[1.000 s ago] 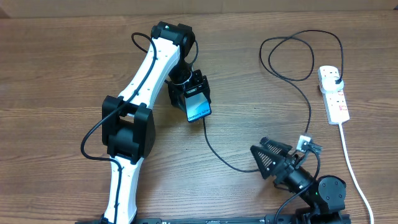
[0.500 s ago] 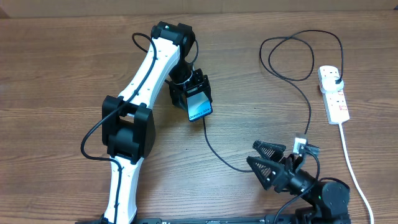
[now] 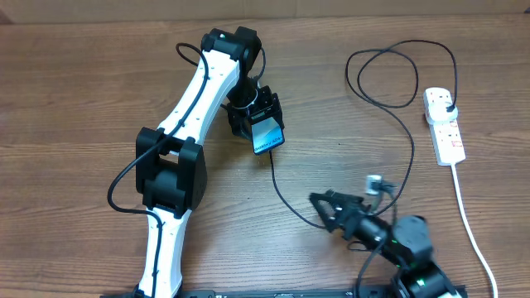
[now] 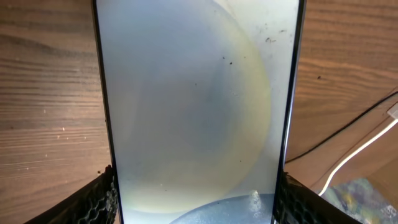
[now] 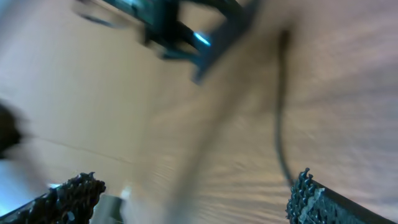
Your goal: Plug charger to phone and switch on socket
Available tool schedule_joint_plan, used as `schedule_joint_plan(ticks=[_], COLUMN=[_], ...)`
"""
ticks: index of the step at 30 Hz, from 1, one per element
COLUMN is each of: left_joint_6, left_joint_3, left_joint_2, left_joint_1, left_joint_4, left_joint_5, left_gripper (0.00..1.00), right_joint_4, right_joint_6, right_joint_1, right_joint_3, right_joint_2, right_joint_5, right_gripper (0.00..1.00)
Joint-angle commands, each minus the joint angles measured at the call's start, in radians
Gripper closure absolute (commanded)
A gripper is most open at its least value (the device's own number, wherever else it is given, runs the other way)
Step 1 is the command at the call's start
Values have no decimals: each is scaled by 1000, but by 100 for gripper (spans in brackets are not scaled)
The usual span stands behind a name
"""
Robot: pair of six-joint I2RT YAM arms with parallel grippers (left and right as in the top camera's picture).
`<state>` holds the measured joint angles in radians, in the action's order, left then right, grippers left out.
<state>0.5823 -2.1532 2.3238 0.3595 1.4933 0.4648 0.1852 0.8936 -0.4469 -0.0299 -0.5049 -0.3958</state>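
**Right arm swings toward cable**

The right gripper (image 3: pixel 325 212), spread wide and empty, has turned left in the past second and is now near the charger (image 3: pixel 280 192) cable. The left gripper (image 3: pixel 263 132) grasps the phone (image 3: pixel 267 137). The socket (image 3: pixel 445 124) lies well apart, so the cable pickup is probably next.

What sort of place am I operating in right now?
Likely a lab or office test bench: a bare wood-grain table, two robot arms based at its near edge, and a white power strip with a black charger cable laid out.
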Motion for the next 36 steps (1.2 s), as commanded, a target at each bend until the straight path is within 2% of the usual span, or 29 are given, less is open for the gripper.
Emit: schedule_joint_plan(ticks=[1, 4, 7, 11, 13, 14, 16, 19, 22, 27, 36], left_joint_6=[28, 28, 27, 24, 24, 24, 24, 24, 23, 18, -5], left_joint_3=[-28, -28, -28, -28, -28, -28, -28, -28, -28, -24, -3], left_joint_2=[-3, -3, -3, -3, -3, -3, -3, -3, -3, -3, -3], left_joint_1=[3, 4, 4, 4, 1, -1, -6, -8, -8, 20, 119], left_joint_4=[-11, -11, -5, 3, 4, 3, 5, 5, 6, 51, 73], left_joint_5=[0, 0, -2, -6, -32, -48, -91, -164, -227, -421, -580], left_gripper=[90, 90, 90, 87, 71, 59, 26, 0, 0, 0, 0], right_joint_4=[47, 51, 45, -87, -157, -190, -264, -383, -474, -608, -796], right_joint_6=[-77, -84, -77, -24, -75, -110, -159, -192, -227, -269, -321], right_joint_1=[-151, -230, -248, -244, -244, -244, -244, -244, -244, -244, -244], right_joint_3=[-145, -303, -480, -659, -708, -727, -753, -760, -760, -759, -756], right_joint_2=[-265, -514, -755, -966, -986, -981, -944, -840, -734, -573, -388], right_joint_5=[306, 422, 436, 460, 464, 475, 509, 573, 579, 579, 635], right_gripper=[0, 0, 0, 0, 0, 0, 0, 0, 0, 0, 0])
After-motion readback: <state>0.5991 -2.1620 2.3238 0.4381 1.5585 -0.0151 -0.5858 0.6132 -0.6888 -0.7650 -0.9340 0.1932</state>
